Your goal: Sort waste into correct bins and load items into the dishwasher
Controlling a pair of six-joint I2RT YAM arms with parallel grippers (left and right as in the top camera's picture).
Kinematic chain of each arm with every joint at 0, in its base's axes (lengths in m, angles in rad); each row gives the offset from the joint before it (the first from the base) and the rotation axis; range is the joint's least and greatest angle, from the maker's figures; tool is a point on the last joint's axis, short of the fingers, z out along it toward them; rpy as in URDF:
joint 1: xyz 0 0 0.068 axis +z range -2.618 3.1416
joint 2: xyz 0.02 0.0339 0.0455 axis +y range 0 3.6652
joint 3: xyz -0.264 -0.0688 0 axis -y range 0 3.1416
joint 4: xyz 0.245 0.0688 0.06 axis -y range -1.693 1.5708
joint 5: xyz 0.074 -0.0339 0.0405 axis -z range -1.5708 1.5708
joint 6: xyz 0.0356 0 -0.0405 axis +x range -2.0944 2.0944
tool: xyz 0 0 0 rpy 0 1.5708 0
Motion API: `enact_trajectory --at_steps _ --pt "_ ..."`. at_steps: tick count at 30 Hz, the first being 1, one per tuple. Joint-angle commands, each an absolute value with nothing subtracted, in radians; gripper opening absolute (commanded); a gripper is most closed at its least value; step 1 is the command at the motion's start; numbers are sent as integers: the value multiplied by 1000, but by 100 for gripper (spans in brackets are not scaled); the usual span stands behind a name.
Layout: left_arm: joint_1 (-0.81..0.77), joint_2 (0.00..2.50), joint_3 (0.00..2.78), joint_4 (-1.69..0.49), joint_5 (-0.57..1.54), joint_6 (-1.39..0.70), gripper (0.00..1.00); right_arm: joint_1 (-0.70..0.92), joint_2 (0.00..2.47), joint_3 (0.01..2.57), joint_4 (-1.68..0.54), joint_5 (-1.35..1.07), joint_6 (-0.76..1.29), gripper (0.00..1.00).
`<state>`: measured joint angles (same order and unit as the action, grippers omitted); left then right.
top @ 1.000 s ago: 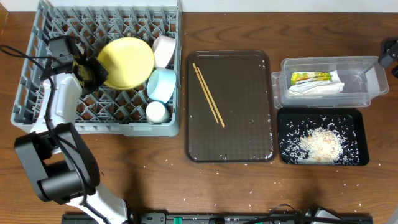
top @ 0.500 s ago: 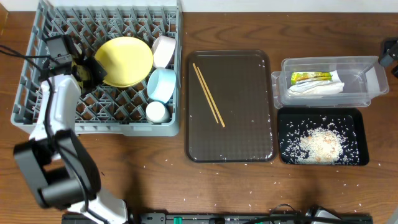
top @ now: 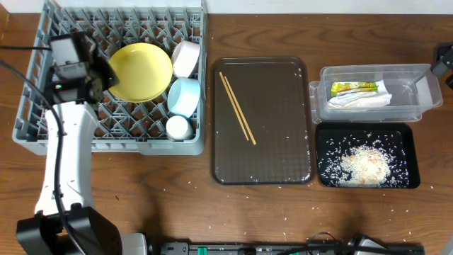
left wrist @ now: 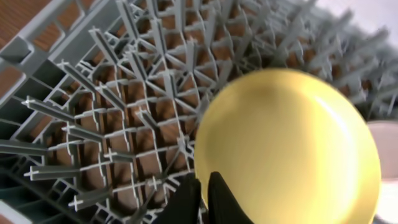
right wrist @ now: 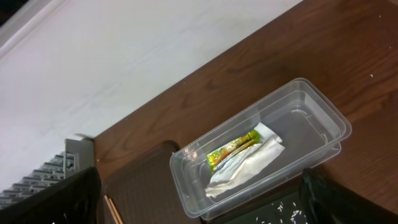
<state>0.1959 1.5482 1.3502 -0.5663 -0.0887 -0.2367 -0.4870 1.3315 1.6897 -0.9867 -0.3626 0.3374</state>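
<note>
Upper left of the overhead frame, your left tool [top: 101, 73] is closed on nothing, raised above the plate [top: 141, 71], which sits tilted over the pegs [left wrist: 106, 99] of the rack [top: 42, 127]. The wrist view shows both fingers [left wrist: 189, 196] pinched close together.

You have already let go of the plate. If the plate's edge is not seated between two rows of pegs, it will likely tip flat or slide right. The white bowl [top: 186, 58] and the blue bowl [top: 185, 95] sit just beside it, so a slipping plate would knock them. I cannot tell whether it touches them already. The fingers are above the pegs, clear of them. The cup [top: 178, 127] stands near the rack's lower edge, clear of your path.

Mid-frame, the chopsticks [top: 237, 108] lie flat on the brown tray [top: 283, 142], not yet loaded. They are thin and will probably be awkward to pinch.

At right, the tub [top: 417, 92] holds the wrapper [top: 354, 88] and paper [top: 361, 100], and the black tray [top: 325, 134] holds rice [top: 364, 166]. Stray grains dot the counter [top: 177, 184]. Your right tool [right wrist: 199, 186] hangs released above the tub.
</note>
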Motion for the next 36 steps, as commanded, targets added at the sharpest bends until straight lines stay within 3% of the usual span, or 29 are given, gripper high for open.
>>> enact_trajectory --at_steps 1,3,7,13,21,29,36 --pt "163 1552 1350 -600 -138 -200 36 -497 1333 1703 -988 -363 347 99" --pt "156 1566 1350 -622 -99 -200 55 -497 1333 1703 -988 -363 347 99" --pt "155 1603 1350 -682 86 -222 63 -497 1333 1703 -988 -363 347 99" --pt "153 1673 1350 -765 118 -455 63 -497 1333 1703 -988 -363 347 99" --pt "151 1738 1350 -746 120 -540 62 -497 1333 1703 -988 -363 347 99" --pt "151 1737 1350 -691 152 -506 62 -497 1333 1703 -988 -363 347 99" --pt "151 1738 1350 -669 50 -468 62 -497 1333 1703 -988 -363 347 99"
